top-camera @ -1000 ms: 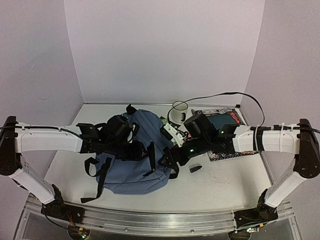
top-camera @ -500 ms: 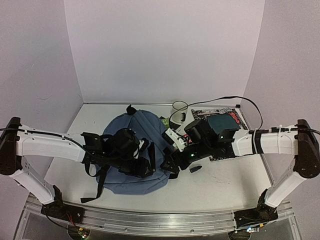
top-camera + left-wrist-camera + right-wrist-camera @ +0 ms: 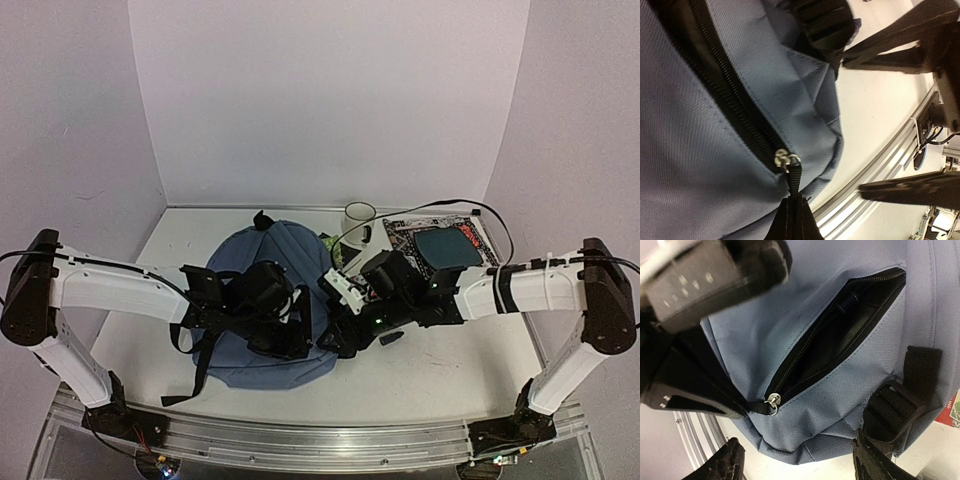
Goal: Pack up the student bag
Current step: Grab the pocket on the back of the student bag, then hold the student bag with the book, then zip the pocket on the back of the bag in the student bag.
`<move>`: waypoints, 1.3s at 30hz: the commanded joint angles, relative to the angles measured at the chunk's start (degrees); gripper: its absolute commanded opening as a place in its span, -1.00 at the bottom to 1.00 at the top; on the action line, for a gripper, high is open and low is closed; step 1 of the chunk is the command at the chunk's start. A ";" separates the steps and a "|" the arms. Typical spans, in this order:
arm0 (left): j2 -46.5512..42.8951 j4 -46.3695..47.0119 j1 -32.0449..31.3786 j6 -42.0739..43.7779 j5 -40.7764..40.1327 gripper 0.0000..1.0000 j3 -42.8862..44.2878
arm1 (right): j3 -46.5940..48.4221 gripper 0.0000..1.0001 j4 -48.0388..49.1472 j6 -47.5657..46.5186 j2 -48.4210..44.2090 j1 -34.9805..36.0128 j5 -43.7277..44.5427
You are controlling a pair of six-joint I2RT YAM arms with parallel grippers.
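The slate-blue student bag (image 3: 262, 285) lies flat in the middle of the table. Its front pocket (image 3: 840, 335) gapes, showing dark lining. My left gripper (image 3: 300, 335) is at the bag's near right corner, shut on the black zipper pull strap (image 3: 794, 192) just below the silver slider (image 3: 785, 161). In the right wrist view the slider (image 3: 773, 401) sits at the pocket's near end, with the left gripper's fingers (image 3: 700, 395) beside it. My right gripper (image 3: 800, 462) is open and empty, hovering over the bag's corner (image 3: 340, 335), its fingers astride it without touching.
A white mug (image 3: 358, 222) stands behind the bag. A printed book with a dark teal item (image 3: 445, 245) lies at the back right. A small black object (image 3: 391, 338) lies right of the grippers. The aluminium rail (image 3: 300, 435) runs along the front edge.
My left gripper moved from the bag's middle toward its near right corner, holding the zipper pull. My right gripper moved left and nearer, over the same corner. The bag kept much the same shape.
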 commanded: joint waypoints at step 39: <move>-0.82 9.50 12.56 -11.63 -13.34 -1.00 9.88 | -7.94 -1.00 10.25 -1.70 0.70 8.35 4.36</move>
